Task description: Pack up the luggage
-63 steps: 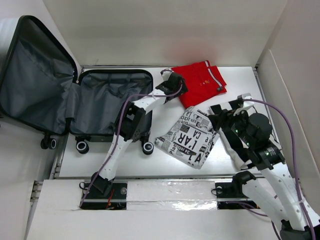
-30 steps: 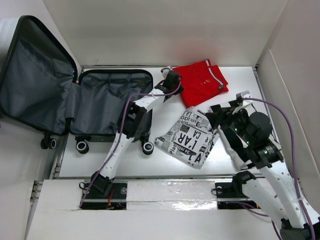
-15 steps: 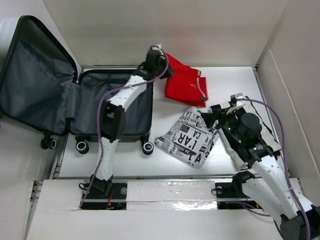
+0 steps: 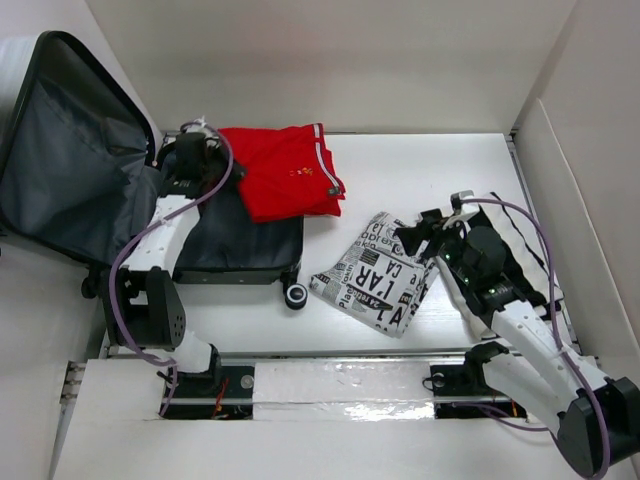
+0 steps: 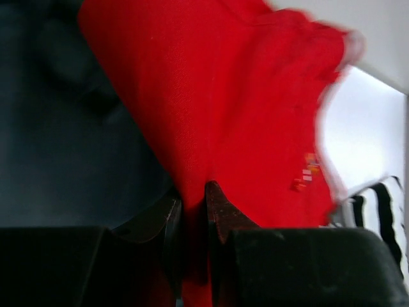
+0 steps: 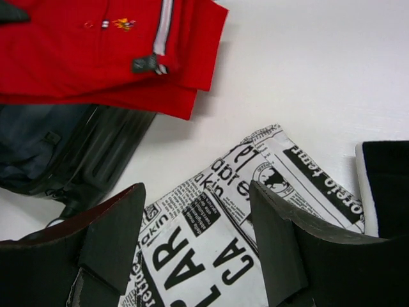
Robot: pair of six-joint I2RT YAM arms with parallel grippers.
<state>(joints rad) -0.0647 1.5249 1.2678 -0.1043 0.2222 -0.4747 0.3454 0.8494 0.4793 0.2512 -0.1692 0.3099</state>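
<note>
The luggage (image 4: 70,150) lies open at the left, its lid propped up and its grey-lined base flat on the table. My left gripper (image 4: 195,160) is shut on one edge of a red shirt (image 4: 280,175). The shirt hangs spread over the base's far right corner. In the left wrist view the fingers (image 5: 217,208) pinch the red shirt (image 5: 243,115) above the dark lining (image 5: 57,128). My right gripper (image 4: 425,235) is open, with nothing between its fingers. It hovers well above a folded newspaper-print cloth (image 6: 217,243), which lies right of the luggage.
A black and white folded item (image 4: 520,240) lies partly under my right arm near the right wall. The luggage's caster wheel (image 4: 295,296) sticks out toward the newspaper-print cloth (image 4: 375,275). White walls close in the table at the back and right.
My left arm swung left, carrying the red shirt from the back middle of the table to over the luggage base. My right gripper shifted slightly left over the print cloth.
</note>
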